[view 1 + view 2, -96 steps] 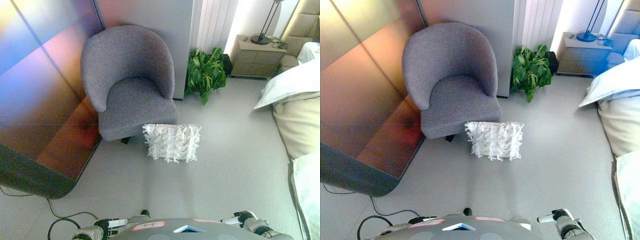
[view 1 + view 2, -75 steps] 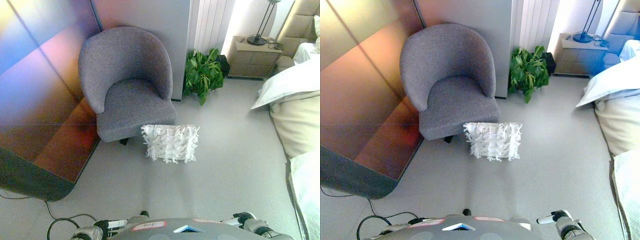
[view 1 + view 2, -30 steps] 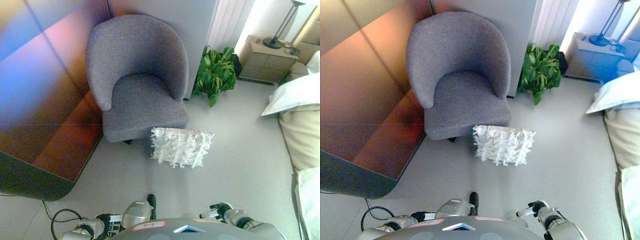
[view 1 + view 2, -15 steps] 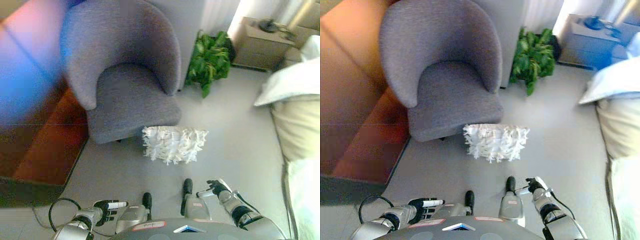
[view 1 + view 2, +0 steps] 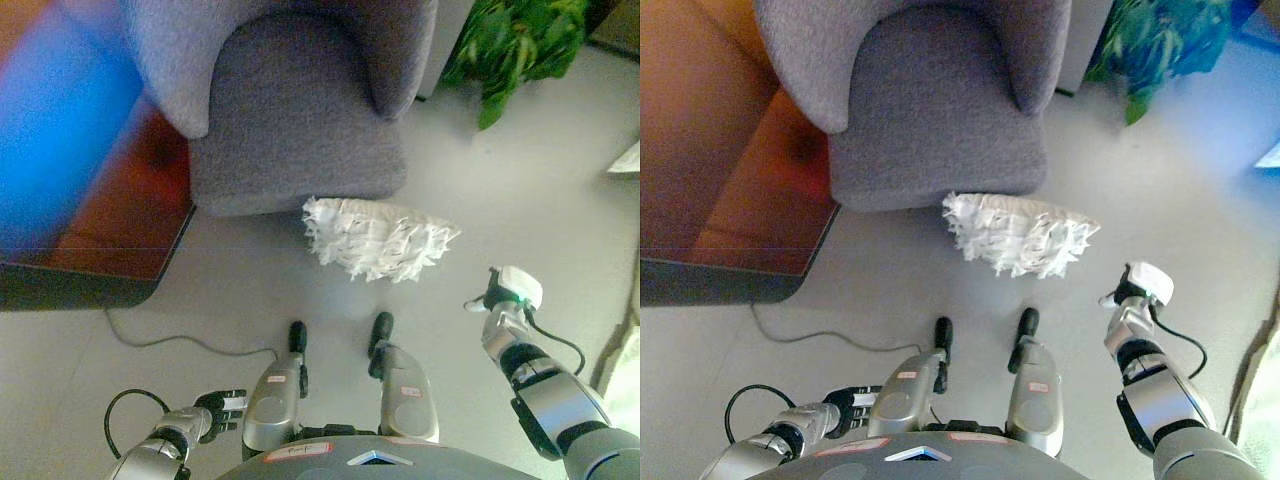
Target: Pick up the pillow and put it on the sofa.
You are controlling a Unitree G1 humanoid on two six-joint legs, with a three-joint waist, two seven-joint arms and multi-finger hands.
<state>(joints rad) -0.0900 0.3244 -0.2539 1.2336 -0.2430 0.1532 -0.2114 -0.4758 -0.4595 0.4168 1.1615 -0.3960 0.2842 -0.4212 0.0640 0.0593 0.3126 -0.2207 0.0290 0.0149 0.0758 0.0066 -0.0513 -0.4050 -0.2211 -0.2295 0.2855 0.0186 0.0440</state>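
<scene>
Counted, left to right: one brown piece of furniture, one grey cord (image 5: 160,340), one left hand (image 5: 222,408), one sofa (image 5: 290,110), one pillow (image 5: 380,238), one plant (image 5: 515,40), one right hand (image 5: 505,295).

Furniture: reddish-brown with a dark base, standing on the grey floor (image 5: 520,180) at far left, beside the sofa's left flank.

Cord: thin, lying on the floor from the furniture's lower corner toward lower centre.

Left hand: low at lower left, near the frame bottom. Fingers straight and pointing right, relaxed, holding nothing. Well apart from the pillow, below and to its left.

Sofa: grey upholstered single seat with a curved back, at upper centre. Seat bare.

Pillow: white, covered in ragged fringe, on the floor just in front of the sofa's front edge, toward the sofa's right corner. Upper left edge touching or nearly touching the seat base; cannot tell which. Not on the seat.

Plant: green, leafy, at upper right, beyond the sofa's right arm.

Right hand: raised at right, below and to the right of the pillow, near it but clear of it. Finger position mostly hidden behind the wrist; cannot tell how far open. Nothing visibly held.

Pillow lying between the two hands and farther forward, closer to the right hand.
</scene>
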